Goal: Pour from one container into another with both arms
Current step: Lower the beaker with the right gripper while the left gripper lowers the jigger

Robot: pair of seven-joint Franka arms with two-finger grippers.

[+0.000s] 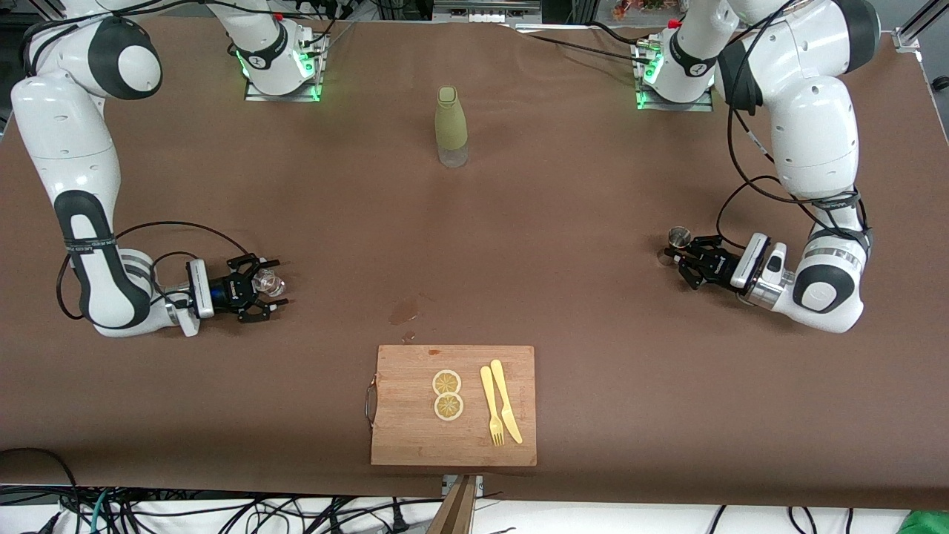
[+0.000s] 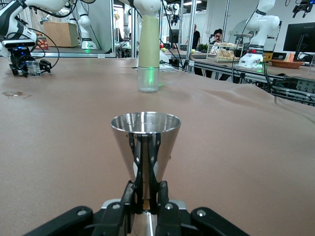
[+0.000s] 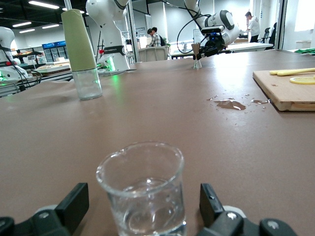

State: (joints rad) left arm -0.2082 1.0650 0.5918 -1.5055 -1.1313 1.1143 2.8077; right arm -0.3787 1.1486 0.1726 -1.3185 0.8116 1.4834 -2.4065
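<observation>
We are pinching the metal jigger [image 2: 145, 142] in the left end effector [image 2: 145, 204], while the right end effector [image 3: 142, 211] is standing wide around the glass [image 3: 142, 191].

Metal jigger [image 2: 145, 147] upright on table, pinched; clear glass [image 3: 141, 189] upright, seemingly ungripped.

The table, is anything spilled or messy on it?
Yes. A small wet puddle darkens the brown cloth just farther from the front camera than the cutting board. Nothing else looks odd.
</observation>
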